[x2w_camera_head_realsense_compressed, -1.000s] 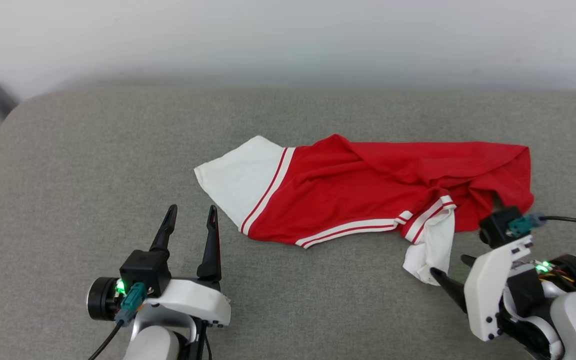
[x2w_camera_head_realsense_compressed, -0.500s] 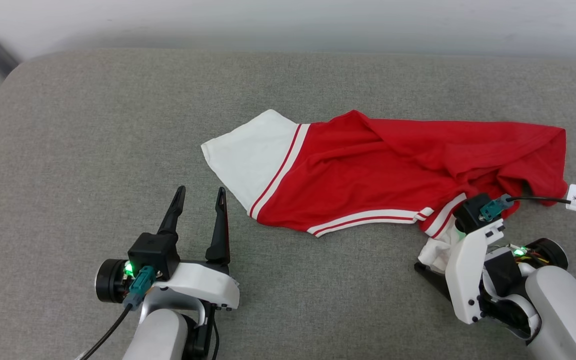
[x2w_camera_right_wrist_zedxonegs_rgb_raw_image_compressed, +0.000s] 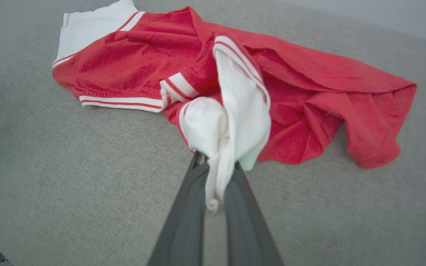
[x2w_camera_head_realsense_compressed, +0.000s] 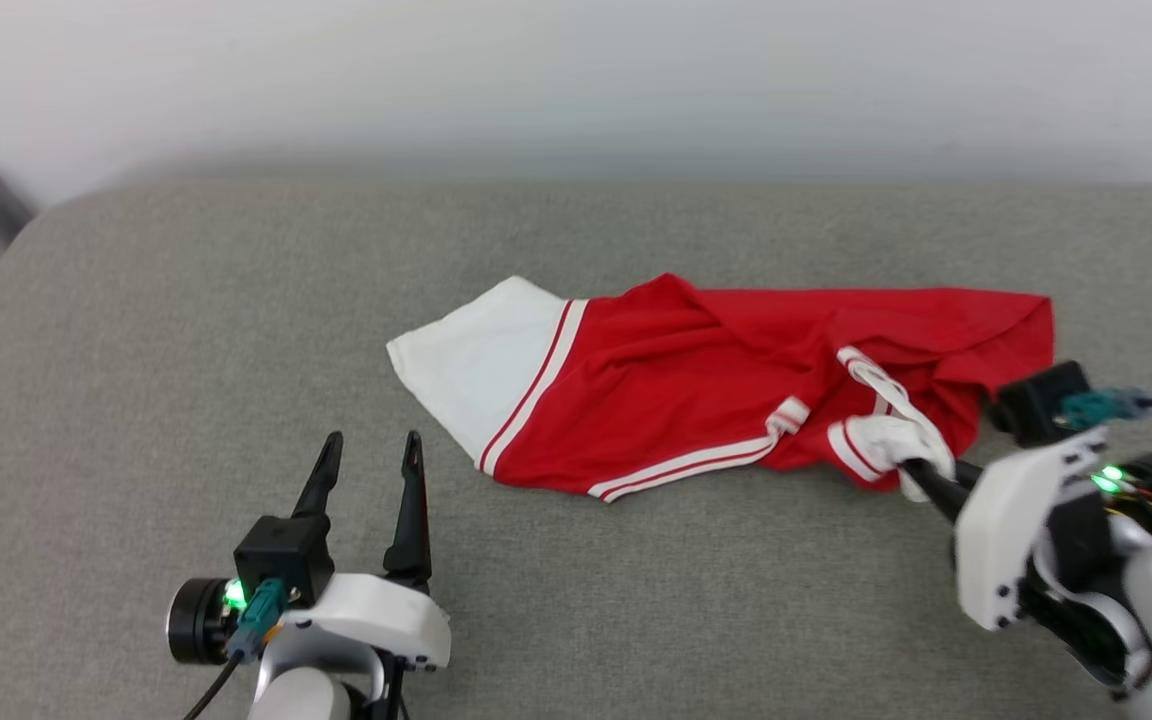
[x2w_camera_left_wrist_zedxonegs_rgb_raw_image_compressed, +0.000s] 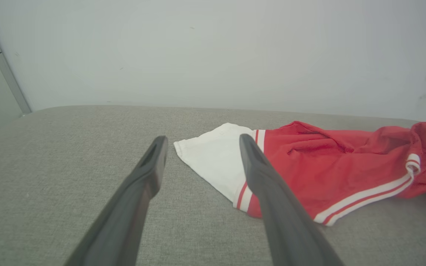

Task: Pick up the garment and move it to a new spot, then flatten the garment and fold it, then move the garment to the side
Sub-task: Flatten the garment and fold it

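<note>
Head view: the garment (x2w_camera_head_realsense_compressed: 676,400) lay crumpled on the grey upholstered pad (x2w_camera_head_realsense_compressed: 186,320), a little toward 3 o'clock of the pad's middle. Its long axis ran 9 o'clock to 3 o'clock. A flat white sleeve (x2w_camera_head_realsense_compressed: 476,370) pointed to 9 o'clock; the bunched red body ended at 3 o'clock. A red-white striped band (x2w_camera_head_realsense_compressed: 686,465) ran along the 6 o'clock edge. No number or lettering was readable.

Right gripper (x2w_camera_head_realsense_compressed: 914,472) sat at the garment's 4 o'clock corner. Jaws were closed on the second white sleeve (x2w_camera_head_realsense_compressed: 891,440), which was gathered into a wad and lifted off the pad. Right wrist view confirmed this: the white cloth (x2w_camera_right_wrist_zedxonegs_rgb_raw_image_compressed: 235,111) was pinched between the two dark fingers (x2w_camera_right_wrist_zedxonegs_rgb_raw_image_compressed: 183,221) of the right gripper (x2w_camera_right_wrist_zedxonegs_rgb_raw_image_compressed: 216,162), with a loose tail hanging between them.

Left gripper (x2w_camera_head_realsense_compressed: 373,440) stood at 7 o'clock of the garment, apart from it, jaws wide and holding nothing. In the left wrist view the left gripper (x2w_camera_left_wrist_zedxonegs_rgb_raw_image_compressed: 202,140) was low over the pad, and the garment (x2w_camera_left_wrist_zedxonegs_rgb_raw_image_compressed: 327,173) lay ahead toward 2 o'clock.

A pale wall (x2w_camera_head_realsense_compressed: 576,80) stood behind the pad at 12 o'clock.
</note>
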{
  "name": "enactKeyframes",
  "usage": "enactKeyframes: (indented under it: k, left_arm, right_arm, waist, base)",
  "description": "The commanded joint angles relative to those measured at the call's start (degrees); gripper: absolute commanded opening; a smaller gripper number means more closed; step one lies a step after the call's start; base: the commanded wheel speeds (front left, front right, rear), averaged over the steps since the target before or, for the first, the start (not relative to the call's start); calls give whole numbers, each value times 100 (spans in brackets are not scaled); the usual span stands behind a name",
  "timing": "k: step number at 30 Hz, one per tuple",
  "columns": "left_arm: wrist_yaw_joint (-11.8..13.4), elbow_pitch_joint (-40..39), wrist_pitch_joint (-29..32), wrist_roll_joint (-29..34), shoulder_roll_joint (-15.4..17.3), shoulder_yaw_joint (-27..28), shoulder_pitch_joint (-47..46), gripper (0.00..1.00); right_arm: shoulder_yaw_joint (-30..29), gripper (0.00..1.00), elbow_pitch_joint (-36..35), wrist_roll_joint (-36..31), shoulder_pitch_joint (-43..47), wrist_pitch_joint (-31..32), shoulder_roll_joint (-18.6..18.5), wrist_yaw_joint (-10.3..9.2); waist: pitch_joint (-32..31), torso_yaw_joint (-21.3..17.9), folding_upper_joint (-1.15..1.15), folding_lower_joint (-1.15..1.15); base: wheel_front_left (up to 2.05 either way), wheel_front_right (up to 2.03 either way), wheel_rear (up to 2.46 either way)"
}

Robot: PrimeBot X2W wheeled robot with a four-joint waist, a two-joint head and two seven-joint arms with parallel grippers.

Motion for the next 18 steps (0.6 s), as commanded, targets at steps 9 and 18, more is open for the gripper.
enactKeyframes:
  k: [9,18]
  left_arm:
    - [76,-65,13,-105,109,52,399,100]
    - [90,-139,128,-125,192,22,483,100]
  right_arm:
    - [-2116,0,-745,-411,1716,475,391,-2]
    - [-2868,42,373,-532,2440,-97,938,-2]
  waist:
    - [-550,-291,0,0]
    - [-643,-295,0,0]
  base:
    - [0,0,0]
    - [0,0,0]
